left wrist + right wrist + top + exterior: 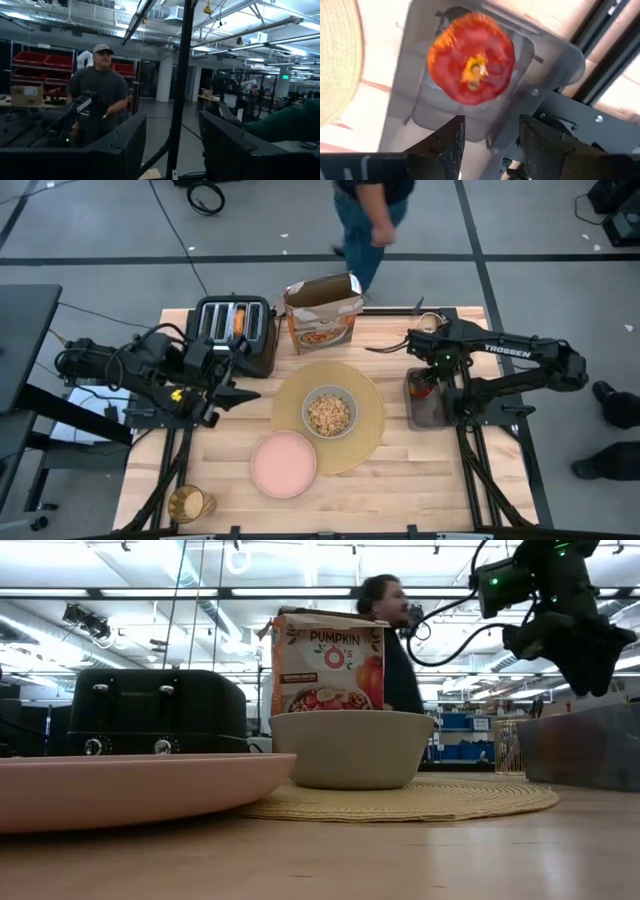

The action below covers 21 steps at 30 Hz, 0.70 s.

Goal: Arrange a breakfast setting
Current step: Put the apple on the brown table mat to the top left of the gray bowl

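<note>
two arms: my left gripper (240,394) hangs released beside the toaster (236,330). bowl (329,412) sits on the placemat (362,438). my right gripper (487,145), spread, hovers over the apple (471,58) in its tray (550,65); next, descend and clench.

black toaster (235,330) at table's (420,480) far edge w/ open cereal box (322,315) beside it; clear bin (428,408) right; person (368,220) behind.

Woven tan placemat (364,430), matt pink plate (283,465), glossy red apple (471,58), pale wooden table (420,480)
</note>
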### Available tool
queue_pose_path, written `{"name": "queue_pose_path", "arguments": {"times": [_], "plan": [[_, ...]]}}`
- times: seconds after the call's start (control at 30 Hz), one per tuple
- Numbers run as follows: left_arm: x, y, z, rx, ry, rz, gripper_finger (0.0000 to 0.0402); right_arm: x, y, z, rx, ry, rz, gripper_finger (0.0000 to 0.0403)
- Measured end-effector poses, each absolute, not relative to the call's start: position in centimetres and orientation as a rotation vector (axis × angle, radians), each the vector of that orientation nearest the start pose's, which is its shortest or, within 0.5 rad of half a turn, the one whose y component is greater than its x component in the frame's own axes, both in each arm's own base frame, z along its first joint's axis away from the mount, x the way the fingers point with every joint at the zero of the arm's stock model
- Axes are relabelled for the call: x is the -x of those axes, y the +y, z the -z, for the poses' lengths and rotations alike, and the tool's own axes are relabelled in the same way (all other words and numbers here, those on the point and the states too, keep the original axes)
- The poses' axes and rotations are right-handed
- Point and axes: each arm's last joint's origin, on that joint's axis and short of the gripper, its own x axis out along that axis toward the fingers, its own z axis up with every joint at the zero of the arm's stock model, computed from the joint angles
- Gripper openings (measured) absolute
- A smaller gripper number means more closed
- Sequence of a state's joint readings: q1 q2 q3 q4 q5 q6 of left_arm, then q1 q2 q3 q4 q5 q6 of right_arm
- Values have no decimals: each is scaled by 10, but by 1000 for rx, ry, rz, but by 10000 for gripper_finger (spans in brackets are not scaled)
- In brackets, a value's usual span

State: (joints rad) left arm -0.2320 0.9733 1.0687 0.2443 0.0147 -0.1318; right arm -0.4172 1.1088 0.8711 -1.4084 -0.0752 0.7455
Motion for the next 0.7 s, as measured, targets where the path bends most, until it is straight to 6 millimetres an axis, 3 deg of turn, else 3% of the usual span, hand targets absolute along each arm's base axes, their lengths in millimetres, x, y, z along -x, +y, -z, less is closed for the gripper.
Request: {"name": "queue_pose_path", "arguments": {"times": [0.3,0.7], "plan": [[-195,-45,-439,163,-343,260,187,-145,-76,-241,-1033,1319,858,179],[-194,-49,-439,204,-343,287,187,-141,-75,-218,-1080,1412,898,103]]}}
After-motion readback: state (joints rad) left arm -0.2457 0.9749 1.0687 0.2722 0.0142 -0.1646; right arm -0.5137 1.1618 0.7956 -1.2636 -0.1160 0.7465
